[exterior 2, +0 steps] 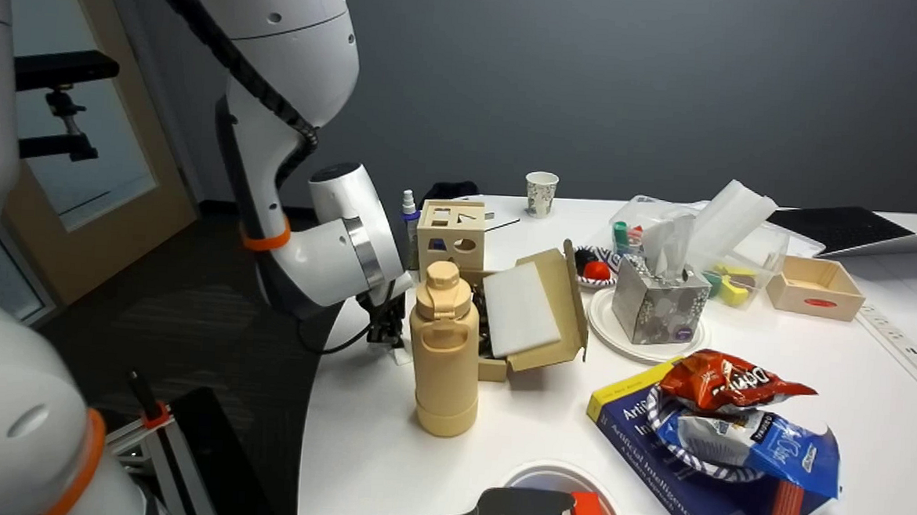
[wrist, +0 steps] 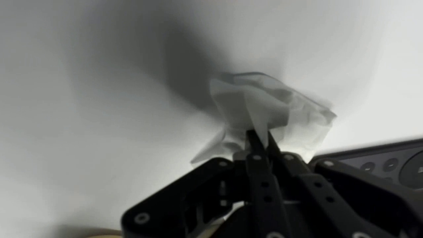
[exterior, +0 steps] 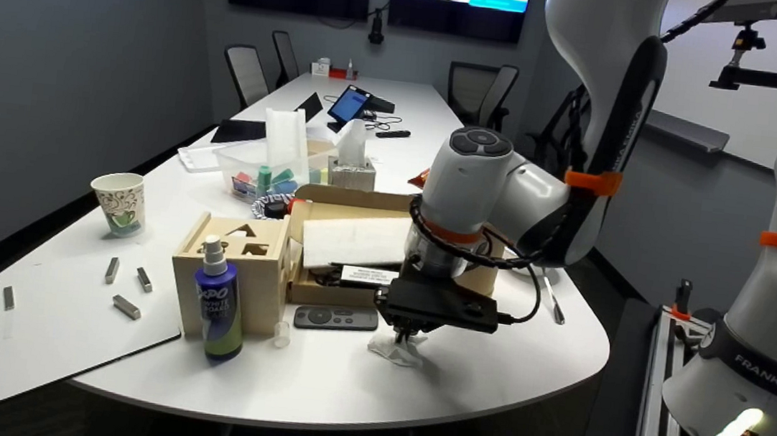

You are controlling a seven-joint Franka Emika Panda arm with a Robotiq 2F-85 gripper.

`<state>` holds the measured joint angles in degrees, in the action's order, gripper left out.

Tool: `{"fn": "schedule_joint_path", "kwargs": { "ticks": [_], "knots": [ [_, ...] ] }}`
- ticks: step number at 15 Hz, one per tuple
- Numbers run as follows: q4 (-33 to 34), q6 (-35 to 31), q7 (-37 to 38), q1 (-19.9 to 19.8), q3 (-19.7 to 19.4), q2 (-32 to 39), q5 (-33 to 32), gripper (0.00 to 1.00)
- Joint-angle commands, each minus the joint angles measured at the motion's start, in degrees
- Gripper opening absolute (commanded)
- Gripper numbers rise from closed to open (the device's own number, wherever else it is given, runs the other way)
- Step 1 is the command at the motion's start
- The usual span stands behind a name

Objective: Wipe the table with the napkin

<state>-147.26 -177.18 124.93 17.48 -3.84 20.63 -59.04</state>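
Observation:
The white table has a rounded near end. It also shows in an exterior view and fills most of the wrist view. The crumpled white napkin lies against the table top near this end. My gripper points down over it. In the wrist view the fingertips are shut on the napkin, with a fold pinched between them and the rest spread around. In an exterior view only a small part of the napkin shows below the gripper; the beige bottle partly hides that area.
A dark remote lies close beside the napkin. An open cardboard box, wooden shape box and spray bottle stand behind and beside it. A beige bottle stands near the gripper. A white sheet overhangs the edge.

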Motion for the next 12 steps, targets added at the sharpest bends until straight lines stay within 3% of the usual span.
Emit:
{"fn": "schedule_joint_path", "kwargs": {
  "ticks": [1,5,6,8,12],
  "knots": [
    [5.65,2.28,-8.91,-3.13,6.13,4.87,3.95,0.01],
    [9.7,7.38,-16.66,-5.78,11.17,6.0,8.57,0.02],
    [10.33,8.84,-18.12,-6.21,12.17,5.95,9.69,0.29],
    [11.31,11.36,-21.65,-7.46,14.39,5.74,12.01,0.34],
    [12.55,18.52,-28.32,-9.28,19.24,4.07,17.43,0.66]
  ]
}}
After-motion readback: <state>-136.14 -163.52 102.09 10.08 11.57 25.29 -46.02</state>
